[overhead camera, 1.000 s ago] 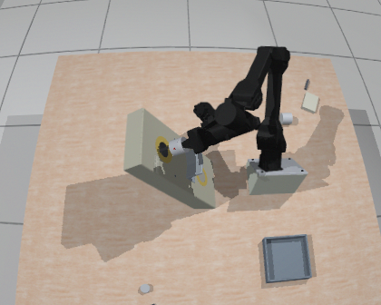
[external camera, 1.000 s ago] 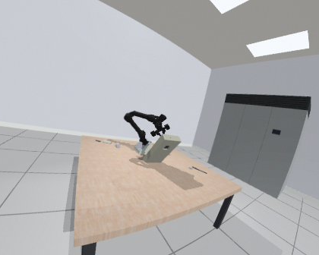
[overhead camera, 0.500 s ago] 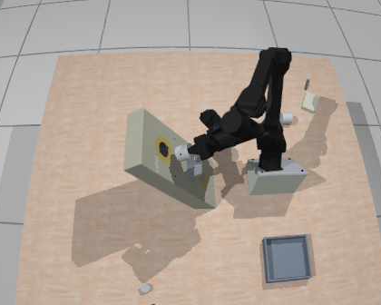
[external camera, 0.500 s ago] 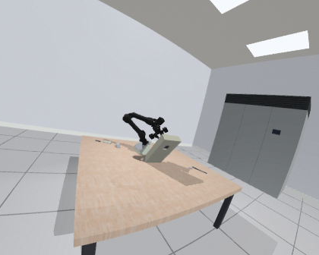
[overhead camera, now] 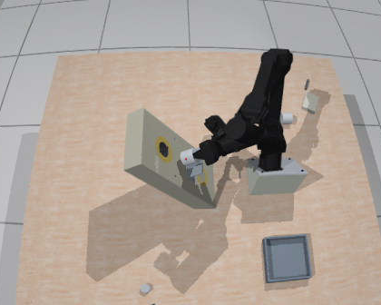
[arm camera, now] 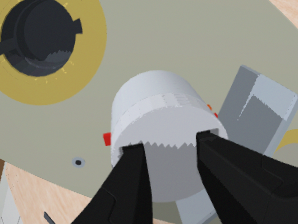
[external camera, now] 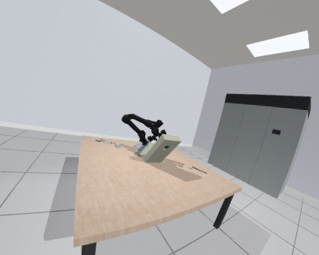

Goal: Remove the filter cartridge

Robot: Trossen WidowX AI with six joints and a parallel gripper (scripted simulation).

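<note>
The white round filter cartridge (overhead camera: 188, 157) (arm camera: 165, 122) is out of the service panel (overhead camera: 143, 174) (external camera: 156, 152) (arm camera: 165, 35), in front of its face. My gripper (overhead camera: 197, 155) (arm camera: 168, 144) is shut on the cartridge, with the fingertips in the two slots of its face. Small red tabs show on the cartridge's sides. The panel's socket (overhead camera: 163, 149) (arm camera: 42, 37), ringed in yellow, is empty and dark. The grey-blue tray (overhead camera: 266, 268) is on the table at the front right in the top view.
A grey bracket-like part (overhead camera: 195, 171) (arm camera: 255, 107) stands out from the panel beside the cartridge. A white cylinder (overhead camera: 287, 118) and a pale block (overhead camera: 310, 103) lie behind the arm's base. A small grey disc (overhead camera: 144, 288) lies near the front edge.
</note>
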